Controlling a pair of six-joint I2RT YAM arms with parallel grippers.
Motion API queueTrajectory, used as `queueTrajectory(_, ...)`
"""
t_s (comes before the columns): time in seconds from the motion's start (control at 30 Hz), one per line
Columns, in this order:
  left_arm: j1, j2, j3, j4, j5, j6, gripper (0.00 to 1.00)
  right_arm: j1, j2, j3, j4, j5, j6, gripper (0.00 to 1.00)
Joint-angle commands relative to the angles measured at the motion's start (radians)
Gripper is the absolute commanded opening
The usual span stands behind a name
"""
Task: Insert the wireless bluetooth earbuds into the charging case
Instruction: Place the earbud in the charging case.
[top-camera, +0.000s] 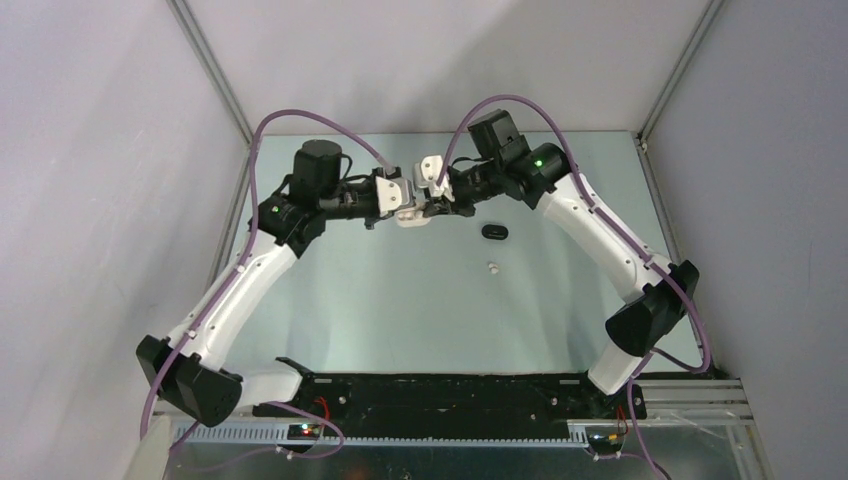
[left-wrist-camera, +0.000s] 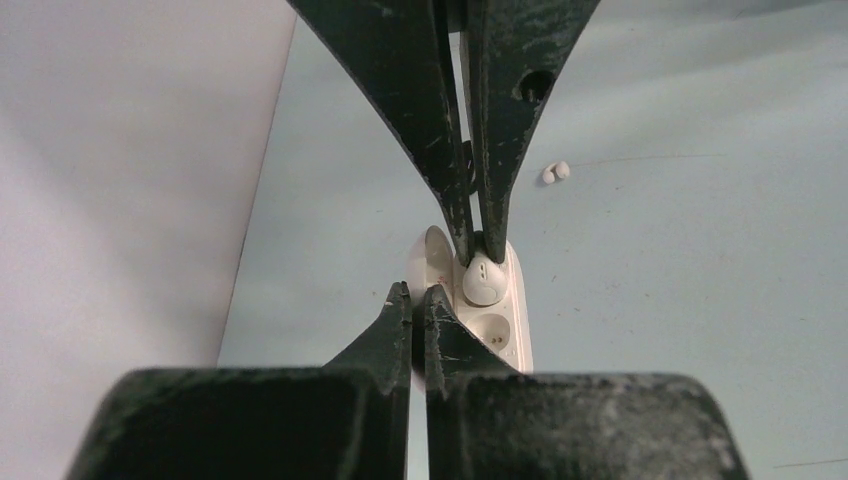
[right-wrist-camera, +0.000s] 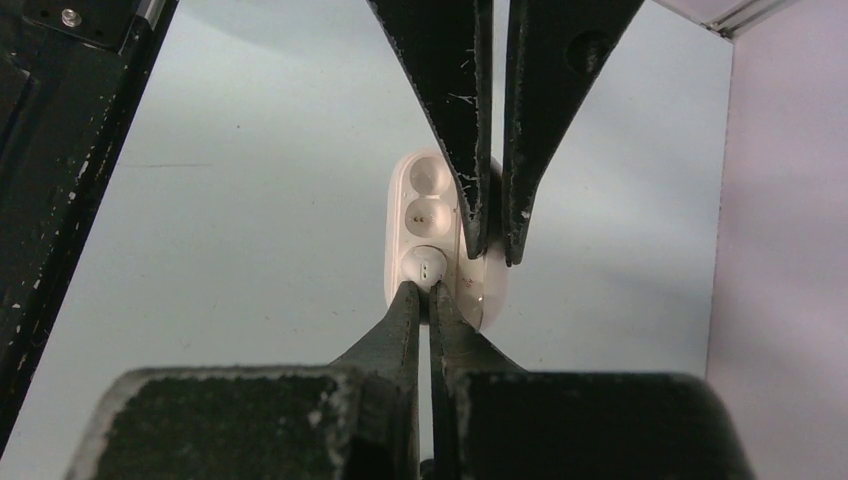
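High above the pale tabletop (top-camera: 400, 310) the two arms meet tip to tip at the open white charging case (left-wrist-camera: 503, 335), which is held in the air. The left gripper (left-wrist-camera: 417, 300) is closed to a sliver on what looks like the case's raised lid (left-wrist-camera: 432, 255). The right gripper (right-wrist-camera: 421, 292) is just as tightly closed – its tips pinch a white earbud (left-wrist-camera: 481, 283) at the case's far well. A black case (top-camera: 494, 231) lies nearby, and loose white earbuds (left-wrist-camera: 556, 172) are a little nearer the arm bases.
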Motion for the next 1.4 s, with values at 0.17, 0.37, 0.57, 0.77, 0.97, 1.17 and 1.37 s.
queueTrajectory(0.17,-0.012,-0.051,-0.013,0.106,0.014,-0.068,0.00,0.037,0.018,0.025,0.025,0.091,0.050,0.00)
queueTrajectory(0.37,-0.018,-0.057,-0.025,0.124,0.017,-0.091,0.00,0.048,0.017,0.017,0.053,0.098,0.080,0.04)
queueTrajectory(0.57,-0.023,-0.068,-0.035,0.133,0.018,-0.074,0.00,0.053,0.018,0.012,0.058,0.101,0.104,0.07)
queueTrajectory(0.77,-0.028,-0.076,-0.053,0.135,0.008,-0.061,0.00,0.053,-0.013,-0.025,0.102,0.137,0.152,0.19)
queueTrajectory(0.97,-0.029,-0.088,-0.084,0.137,-0.007,-0.043,0.00,0.052,-0.119,-0.142,0.244,0.134,0.181,0.31)
queueTrajectory(1.17,-0.029,-0.092,-0.102,0.140,-0.012,-0.033,0.00,0.034,-0.185,-0.173,0.266,0.068,0.217,0.36)
queueTrajectory(1.37,-0.029,-0.098,-0.112,0.141,-0.020,-0.017,0.00,-0.013,-0.232,-0.184,0.322,0.014,0.330,0.39)
